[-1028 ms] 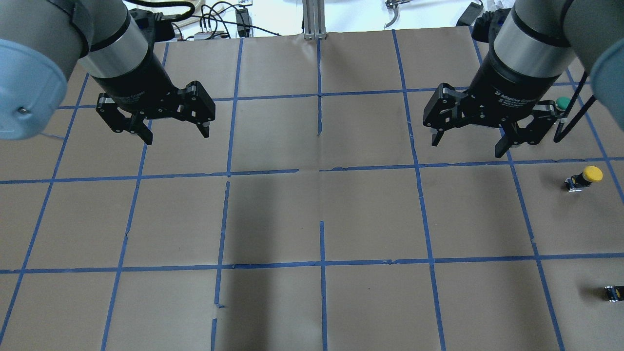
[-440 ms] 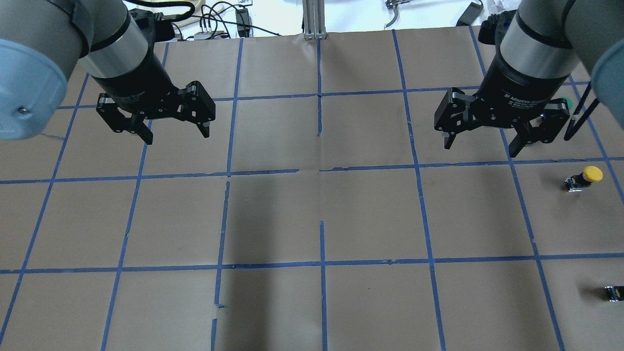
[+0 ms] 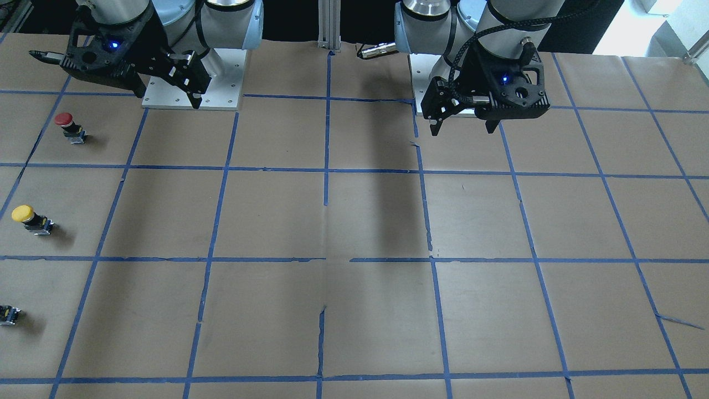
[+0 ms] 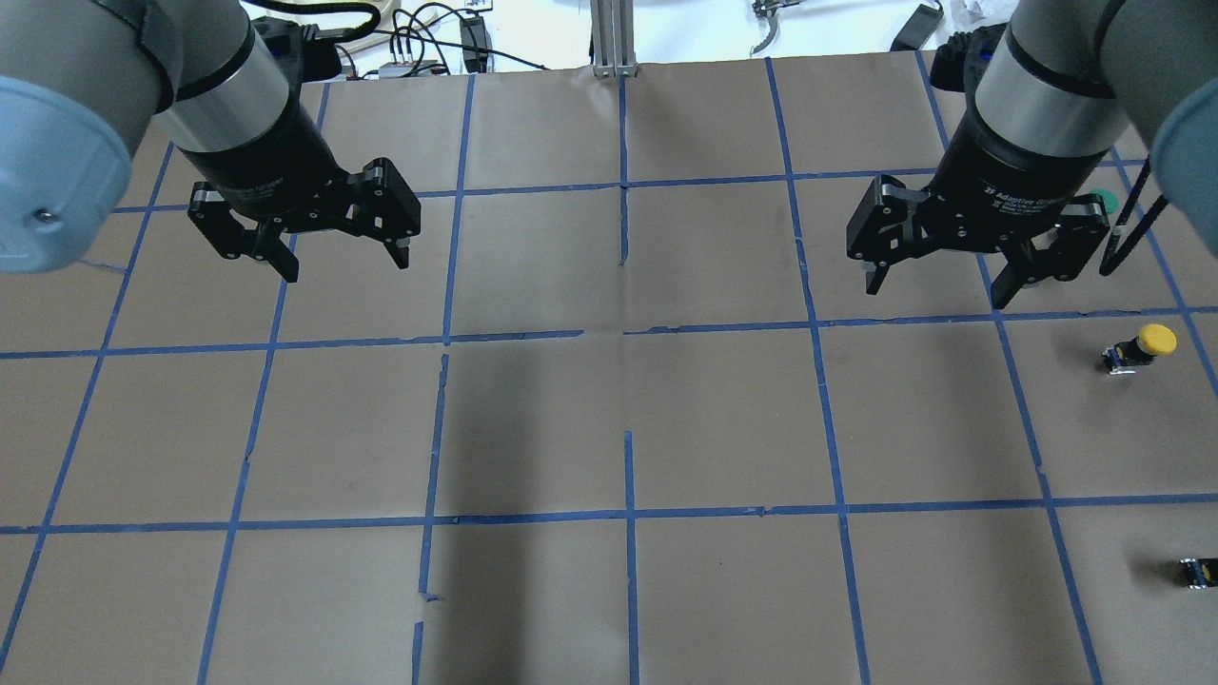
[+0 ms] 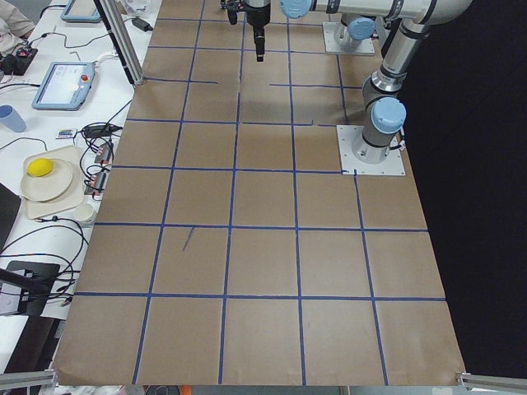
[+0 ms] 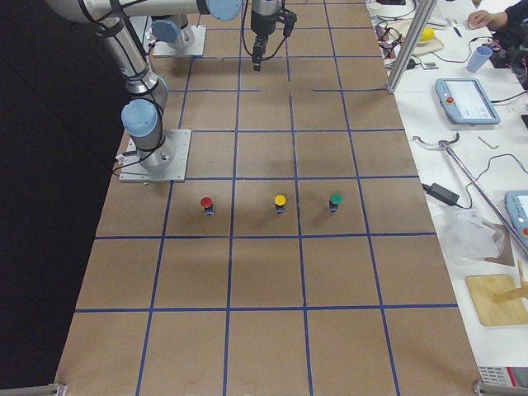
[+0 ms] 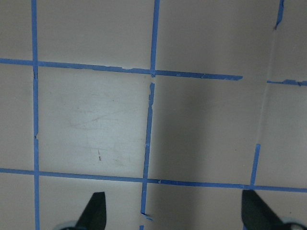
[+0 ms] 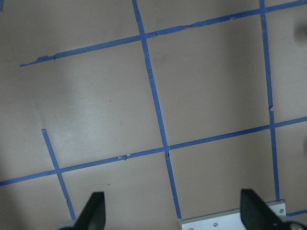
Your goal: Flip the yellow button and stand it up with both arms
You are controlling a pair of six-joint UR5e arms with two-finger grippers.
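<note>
Yellow button (image 4: 1142, 347), right edge of overhead view: apparently upright, cap up, long axis vertical. Left gripper (image 4: 346, 268) and right gripper (image 4: 934, 294) both spread, empty.

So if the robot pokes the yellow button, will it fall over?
Probably. The yellow button seems to stand on its small black body with the wide cap on top, so a nudge may tip it. Once down, its round cap could let it roll in a curve.
</note>
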